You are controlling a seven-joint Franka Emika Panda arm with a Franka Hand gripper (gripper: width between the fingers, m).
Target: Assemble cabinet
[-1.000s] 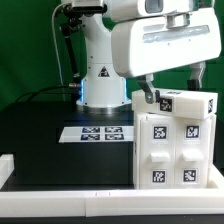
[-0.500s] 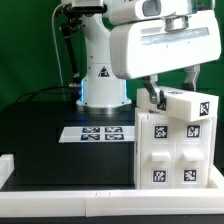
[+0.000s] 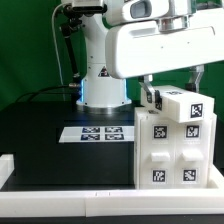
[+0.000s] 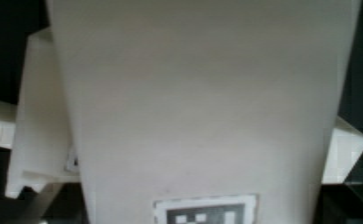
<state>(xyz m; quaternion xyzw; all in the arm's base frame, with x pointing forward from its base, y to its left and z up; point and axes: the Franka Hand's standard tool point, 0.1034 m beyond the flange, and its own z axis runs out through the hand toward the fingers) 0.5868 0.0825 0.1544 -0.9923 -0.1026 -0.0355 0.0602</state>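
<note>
A: On the black table [image 3: 40,140], over toward the exterior view's right, we have the cabinet [image 3: 172,155] standing upright, its tagged front facing the camera. Sitting across the cabinet's top is the top piece [image 3: 182,106], a white block turned askew.

B: And our gripper [image 3: 150,97]?

A: Over that top piece, with a finger on each of its long sides. We see the dark fingers there, below the arm's white housing, and the jaws are clamped on the piece. The wrist view gives us only a broad white face [image 4: 187,100] filling the picture, with a tag at one edge.

B: So how do we seat it well?

A: We judge the piece is not yet flush. We should square it up with the cabinet's top edges first, then press straight down, slowly, so it does not jam on one corner. Pushing sideways risks sliding the whole cabinet, though the white rim at its base braces it somewhat.

B: Anything near the cabinet to avoid?

A: The marker board [image 3: 100,133] lies just beside the cabinet's base, toward the exterior view's left; the robot base [image 3: 100,75] stands behind that.
</note>
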